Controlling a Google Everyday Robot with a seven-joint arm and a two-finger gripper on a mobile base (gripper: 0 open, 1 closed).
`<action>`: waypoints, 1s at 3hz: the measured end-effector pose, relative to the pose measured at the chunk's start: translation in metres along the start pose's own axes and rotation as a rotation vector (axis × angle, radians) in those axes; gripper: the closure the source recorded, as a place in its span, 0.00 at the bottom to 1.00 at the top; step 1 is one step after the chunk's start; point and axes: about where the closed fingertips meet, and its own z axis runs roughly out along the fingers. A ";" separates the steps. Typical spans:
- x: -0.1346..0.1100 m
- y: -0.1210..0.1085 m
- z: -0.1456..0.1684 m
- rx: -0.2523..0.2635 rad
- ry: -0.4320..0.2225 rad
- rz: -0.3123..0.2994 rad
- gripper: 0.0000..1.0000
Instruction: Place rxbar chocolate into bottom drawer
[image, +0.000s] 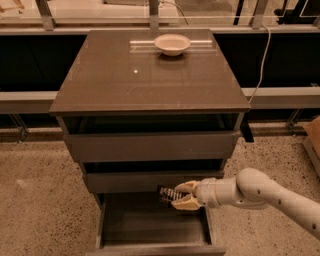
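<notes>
The rxbar chocolate (167, 194), a small black wrapper bar with pale lettering, is held in my gripper (181, 195). The gripper's tan fingers (186, 203) are shut on its right end. The bar hangs just above the back of the bottom drawer (152, 227), which is pulled open towards the camera. It is level with the lower edge of the middle drawer front (150, 181). My white arm (260, 192) reaches in from the right.
A white bowl (172, 44) stands at the back of the cabinet top (145, 75). The top drawer (150, 145) and the middle drawer are slightly open. A cable (260, 55) hangs at the right. A cardboard box (312, 137) sits at the far right on the speckled floor.
</notes>
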 end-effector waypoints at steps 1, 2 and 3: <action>0.048 -0.010 0.017 0.020 0.077 -0.027 1.00; 0.053 -0.011 0.017 0.025 0.087 -0.030 1.00; 0.052 -0.009 0.022 0.016 0.099 -0.034 1.00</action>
